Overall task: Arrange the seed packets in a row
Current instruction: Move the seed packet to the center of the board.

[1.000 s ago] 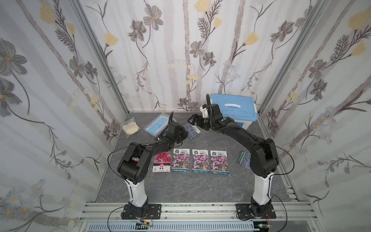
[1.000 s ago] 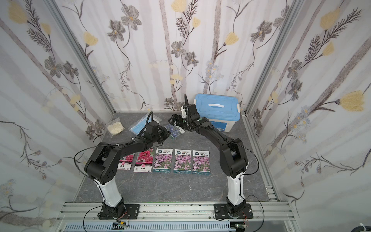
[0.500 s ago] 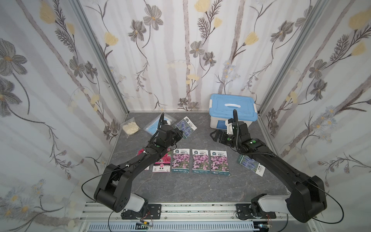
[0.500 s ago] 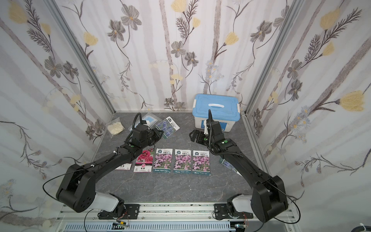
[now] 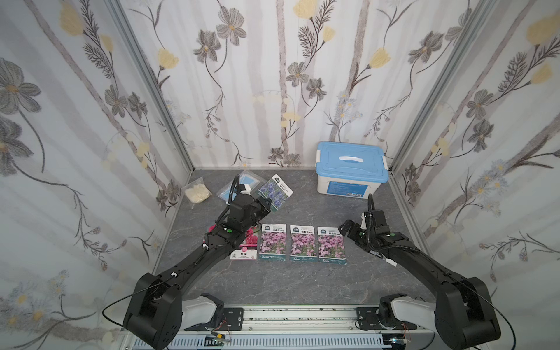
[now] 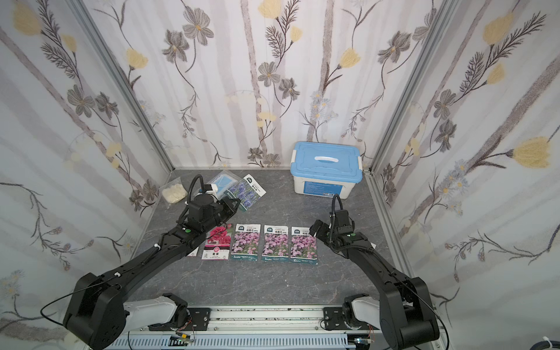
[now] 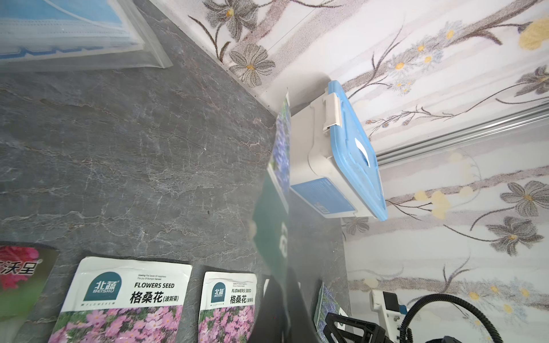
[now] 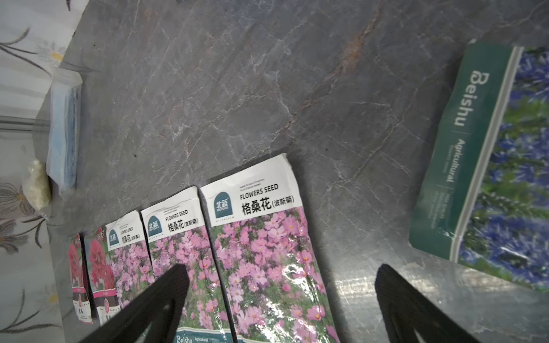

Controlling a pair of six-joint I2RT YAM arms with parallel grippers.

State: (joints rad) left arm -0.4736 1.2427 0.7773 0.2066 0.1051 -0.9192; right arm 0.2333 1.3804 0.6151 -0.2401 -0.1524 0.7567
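The left fingers (image 5: pixel 264 205) gripped the lavender seed packet (image 5: pixel 276 192) off the table (image 5: pixel 303 281). The right fingers (image 8: pixel 166 297) stood wide apart beside three pink cosmos packets (image 5: pixel 301 242).

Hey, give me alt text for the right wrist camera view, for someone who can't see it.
The right hand, open, hovers over a grey stone-look table where three pink-flower packets and two red-flower packets lie side by side. A lavender-blue packet lies apart from the row.
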